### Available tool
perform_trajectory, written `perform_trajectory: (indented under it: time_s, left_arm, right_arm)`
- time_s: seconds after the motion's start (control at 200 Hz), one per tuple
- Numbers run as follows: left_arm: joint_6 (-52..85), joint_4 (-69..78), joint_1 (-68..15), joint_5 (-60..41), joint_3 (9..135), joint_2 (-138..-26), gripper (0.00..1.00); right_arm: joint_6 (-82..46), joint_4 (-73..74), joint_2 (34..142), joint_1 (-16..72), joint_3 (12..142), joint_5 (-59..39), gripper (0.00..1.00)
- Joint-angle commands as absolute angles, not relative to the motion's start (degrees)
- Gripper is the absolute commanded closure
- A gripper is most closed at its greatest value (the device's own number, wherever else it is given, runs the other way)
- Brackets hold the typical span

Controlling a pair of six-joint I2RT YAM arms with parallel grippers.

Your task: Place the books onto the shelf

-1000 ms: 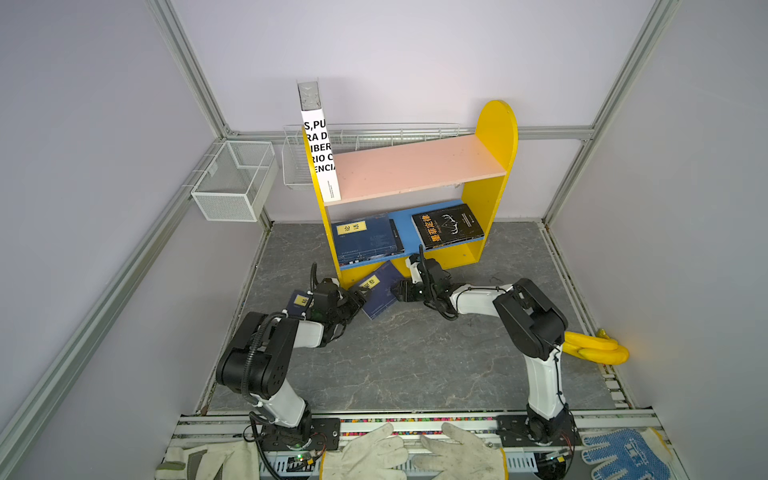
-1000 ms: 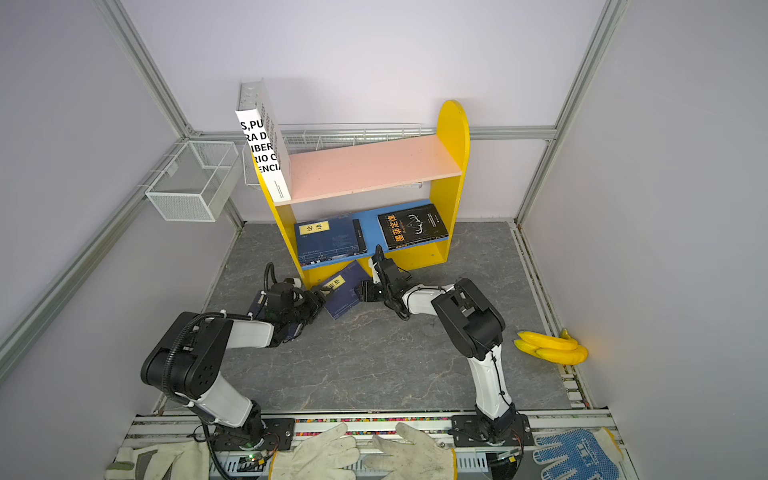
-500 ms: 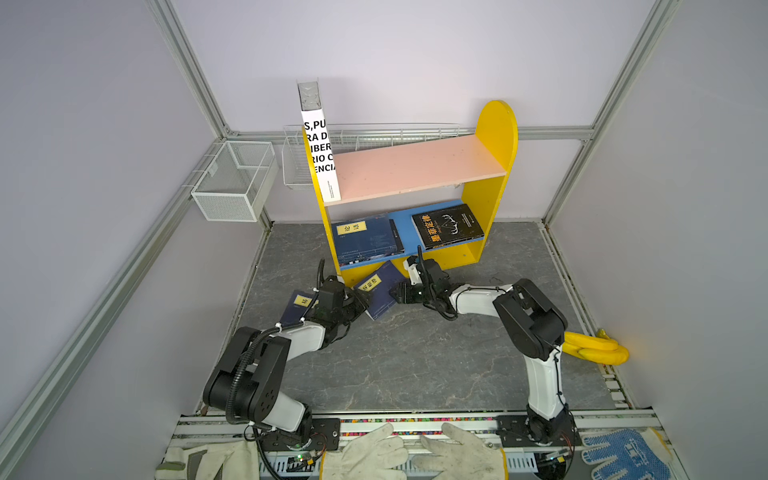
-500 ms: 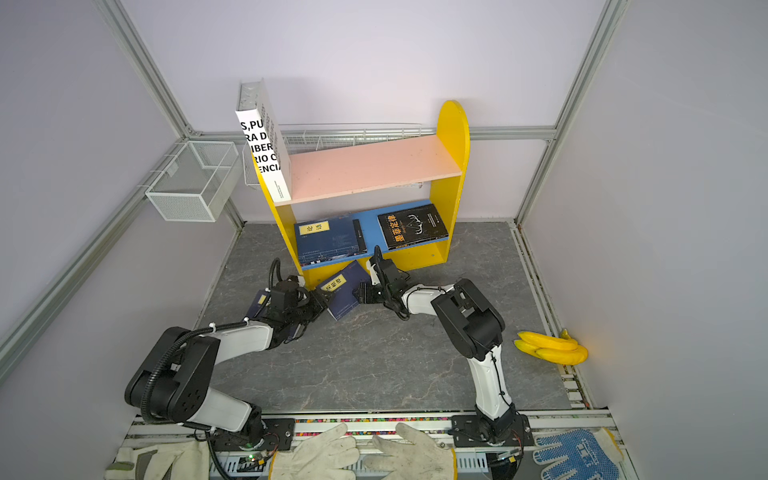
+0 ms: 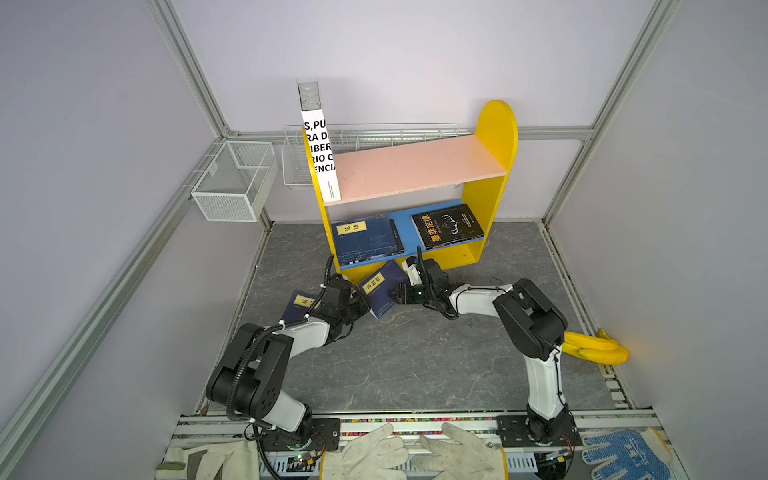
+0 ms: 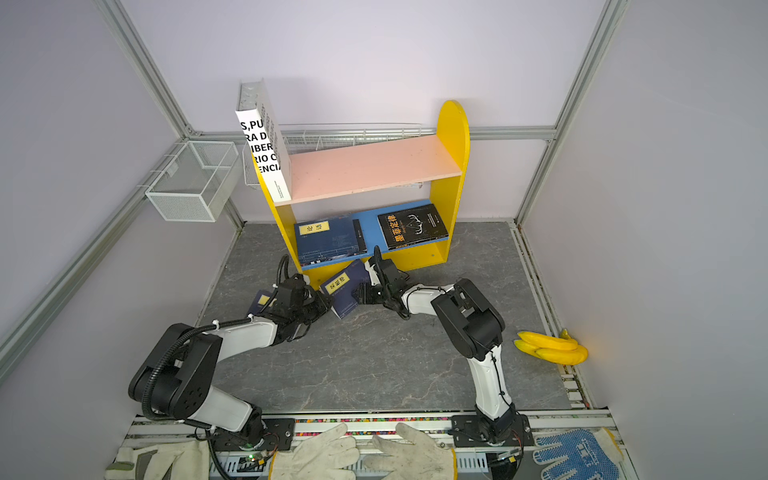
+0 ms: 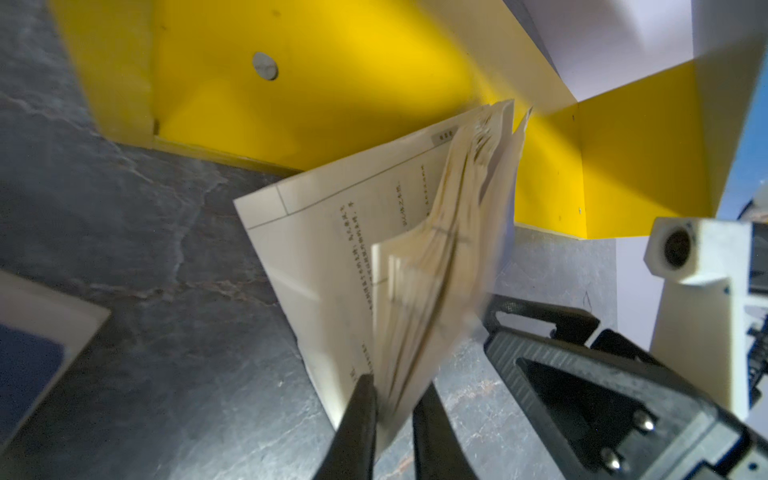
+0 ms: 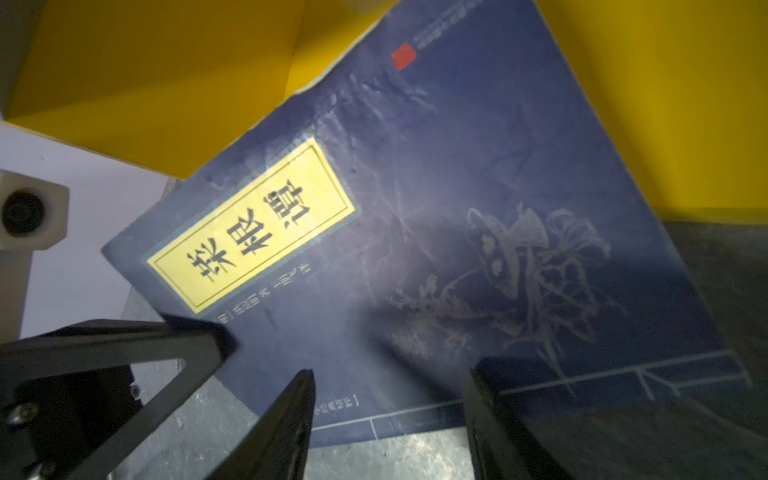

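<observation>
A thin navy book (image 5: 380, 291) with a yellow label is seen tilted and fanned open above the grey marbled worktop (image 5: 415, 353), just in front of the foot of the shelf (image 5: 494, 137). Its cream pages are pinched near one corner by the left tool (image 7: 390, 386), whose narrow black fingers are closed on them. The right tool (image 8: 390, 370) is held at the book's opposite edge, fingers well parted, nothing gripped. On the shelf's blue lower board a flat navy stack (image 5: 365, 239) and a glossy black book (image 5: 446, 226) are laid. A tall white book (image 5: 318, 153) is stood at the square-topped end of the pink upper board
</observation>
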State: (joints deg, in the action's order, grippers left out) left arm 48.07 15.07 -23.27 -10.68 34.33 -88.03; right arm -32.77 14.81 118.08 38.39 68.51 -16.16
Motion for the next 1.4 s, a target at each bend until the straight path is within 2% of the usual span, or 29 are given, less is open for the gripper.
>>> perform_trajectory:
  time_s: [0.0,0.065,0.3,0.405,0.735,0.995,1.395]
  left_arm:
    - [46.85,15.12,-23.6,-9.41,36.81,-89.04,0.94]
    - [46.76,15.12,-23.57,-9.37,37.15,-89.17,1.0]
    - [46.84,14.9,-23.55,-9.69,37.79,-87.95,1.0]
    - [47.54,14.77,-23.56,-10.05,37.97,-86.73,1.0]
    - [50.04,13.6,-23.57,-11.34,38.55,-83.37,1.0]
    - [52.63,13.97,-23.55,-11.86,36.27,-80.7,1.0]
    - [54.38,13.01,-23.69,-12.91,35.24,-80.37,1.0]
  right_arm:
    - [-34.43,14.82,115.95,38.6,68.0,-19.03,0.39]
    - [-35.99,16.84,114.58,38.2,66.56,-20.34,0.38]
    - [-44.13,22.38,108.72,36.51,59.19,-22.38,0.31]
    - [-50.81,29.14,107.5,36.09,54.26,-23.27,0.28]
    - [-64.84,51.41,114.79,35.86,47.29,-21.51,0.28]
    - [-63.82,48.65,116.89,35.86,52.98,-20.54,0.28]
    - [-69.41,52.47,121.28,35.84,55.99,-22.09,0.36]
